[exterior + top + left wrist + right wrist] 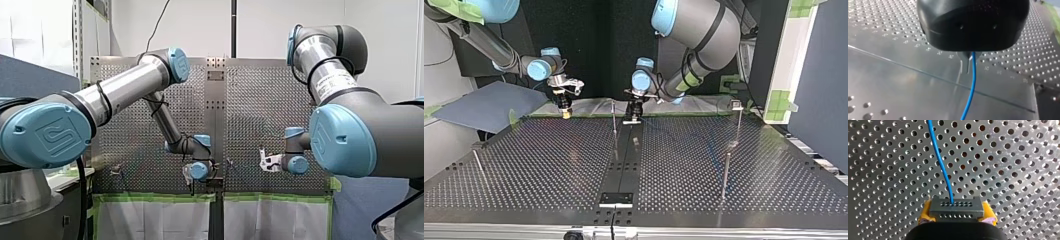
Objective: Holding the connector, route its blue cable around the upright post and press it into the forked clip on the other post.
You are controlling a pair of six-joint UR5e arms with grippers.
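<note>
With right gripper clenched on dark grey perforated connector (left gripper: cannot tell), lead thin blue cable snugly round slim metal post.

A robotics lab. A perforated metal table carries thin posts, two industrial arms reach over it, and green tape marks its edge.

you'll find my left gripper just beside the middle upright post, my right gripper near its other side.
</note>
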